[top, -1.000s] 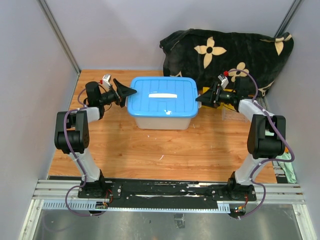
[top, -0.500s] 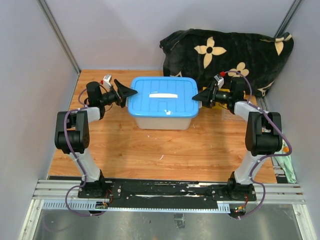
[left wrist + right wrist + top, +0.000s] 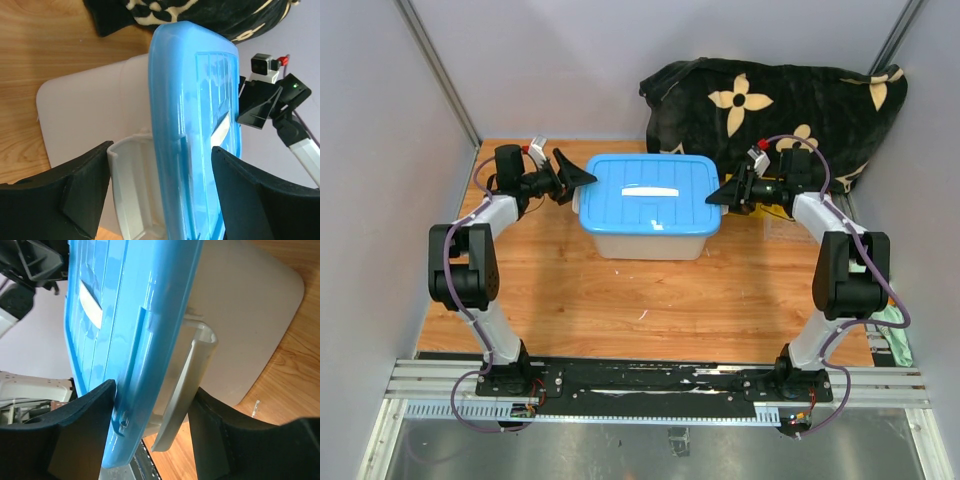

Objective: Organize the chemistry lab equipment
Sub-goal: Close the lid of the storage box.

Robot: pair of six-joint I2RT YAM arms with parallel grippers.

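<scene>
None of the chemistry lab equipment shows in any view. A white tub with a blue lid (image 3: pixel 650 192) stands at the middle back of the wooden table (image 3: pixel 620 290). My left gripper (image 3: pixel 582 180) is open at the tub's left end. In the left wrist view its gripper (image 3: pixel 161 150) straddles the lid's edge (image 3: pixel 190 100) and the white handle (image 3: pixel 132 190), with the upper finger off the lid. My right gripper (image 3: pixel 718 193) is at the right end. In the right wrist view that gripper (image 3: pixel 152 390) presses on the lid's edge (image 3: pixel 125 305) and the handle (image 3: pixel 185 385).
A black cloth with cream flowers (image 3: pixel 775 105) is heaped at the back right, just behind the right arm. Grey walls close in the table on the left, right and back. A small white scrap (image 3: pixel 642 314) lies on the wood in front of the tub.
Both grippers have moved in onto the tub's ends and narrowed. The left arm has swung toward the back. The tub has shifted slightly to the right.
</scene>
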